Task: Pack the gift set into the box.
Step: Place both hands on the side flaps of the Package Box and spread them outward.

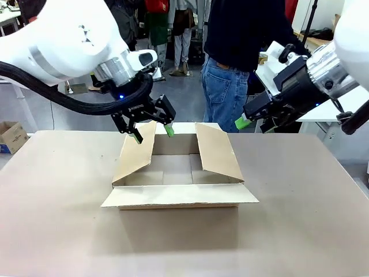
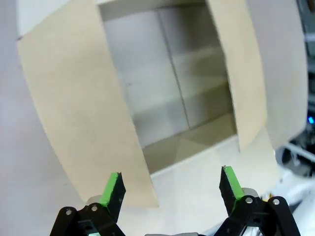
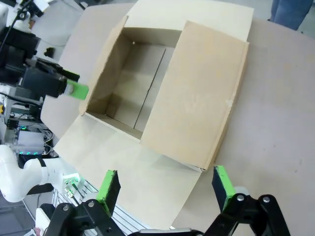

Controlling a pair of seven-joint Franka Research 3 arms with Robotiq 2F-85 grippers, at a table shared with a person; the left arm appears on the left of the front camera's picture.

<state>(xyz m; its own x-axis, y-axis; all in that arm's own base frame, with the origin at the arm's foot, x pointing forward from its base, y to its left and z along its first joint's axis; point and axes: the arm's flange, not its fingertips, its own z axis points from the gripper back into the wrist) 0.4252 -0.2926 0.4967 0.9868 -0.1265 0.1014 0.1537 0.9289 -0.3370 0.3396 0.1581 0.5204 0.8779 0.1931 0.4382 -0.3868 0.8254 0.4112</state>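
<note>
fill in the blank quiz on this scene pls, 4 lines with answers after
1. The box on the table has ____ top flaps spread apart.
2. The inside of the box is ____.
3. The left gripper and the right gripper both have their jaws ____.
4. The pads on the fingers are coloured ____.

Missing words: four; empty; open; green
</note>
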